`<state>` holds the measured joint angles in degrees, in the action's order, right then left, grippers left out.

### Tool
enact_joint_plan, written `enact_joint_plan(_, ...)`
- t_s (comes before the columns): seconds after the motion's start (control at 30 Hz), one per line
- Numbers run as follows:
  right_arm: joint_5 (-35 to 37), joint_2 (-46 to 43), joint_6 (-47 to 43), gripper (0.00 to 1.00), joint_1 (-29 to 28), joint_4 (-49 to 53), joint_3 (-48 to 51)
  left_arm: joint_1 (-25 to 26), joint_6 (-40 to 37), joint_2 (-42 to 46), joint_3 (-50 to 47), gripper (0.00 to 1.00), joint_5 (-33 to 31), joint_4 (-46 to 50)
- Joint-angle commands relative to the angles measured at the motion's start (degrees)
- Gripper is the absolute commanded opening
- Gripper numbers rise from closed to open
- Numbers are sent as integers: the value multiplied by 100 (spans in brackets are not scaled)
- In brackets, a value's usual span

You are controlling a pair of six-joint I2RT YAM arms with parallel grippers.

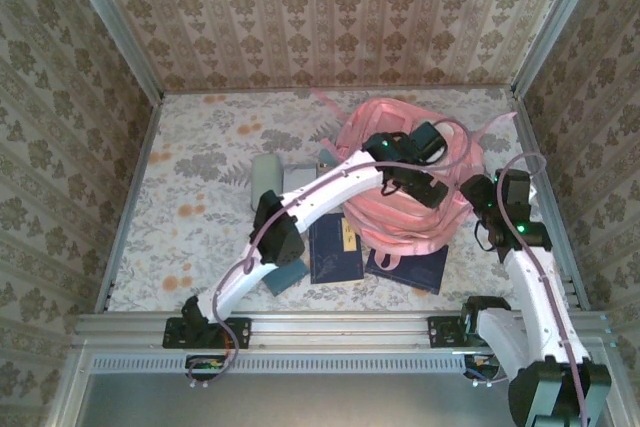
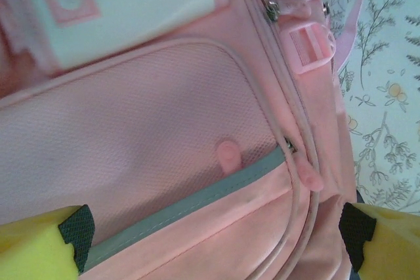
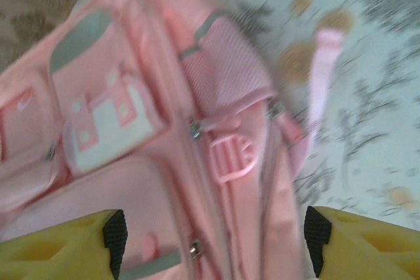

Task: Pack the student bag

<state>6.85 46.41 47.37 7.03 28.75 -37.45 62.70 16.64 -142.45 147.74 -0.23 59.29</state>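
Left gripper [image 2: 216, 231] jaws wide over student bag [image 2: 131, 116]; right gripper [image 3: 216, 240] looks open too, blurry. Bag at 2 o'clock on table [image 1: 200, 167]: soft, floppy, probably light; pinch a strap [image 3: 323, 77].

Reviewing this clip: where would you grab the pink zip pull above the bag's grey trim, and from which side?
Probably its rounded free end, pinched across the narrow width. The zip pull lies flat on the bag's mesh pocket, so come straight down at the fabric, jaws straddling it.
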Motion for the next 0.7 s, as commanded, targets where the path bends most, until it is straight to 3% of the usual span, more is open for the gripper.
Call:
enact_joint_plan(0.0, 1264, -204, 387, 76, 35, 774, 1, 121, -26, -311, 202, 100, -494, 153)
enact_joint_plan(0.1, 1639, -308, 519, 78, 75, 908, 1, 278, -87, -472, 210, 100, -546, -76)
enact_joint_plan(0.47, 1231, -327, 194, 79, 123, 590, 162, 203, -57, -1010, -35, 99, -463, 167)
enact_joint_plan(0.53, 1169, -346, 126, 78, 123, 548, 177, 90, -71, -1046, -114, 91, -497, 206)
enact_joint_plan(0.67, 1068, -405, 29, 75, 121, 496, 219, -3, -285, -1125, -308, 58, -474, 172)
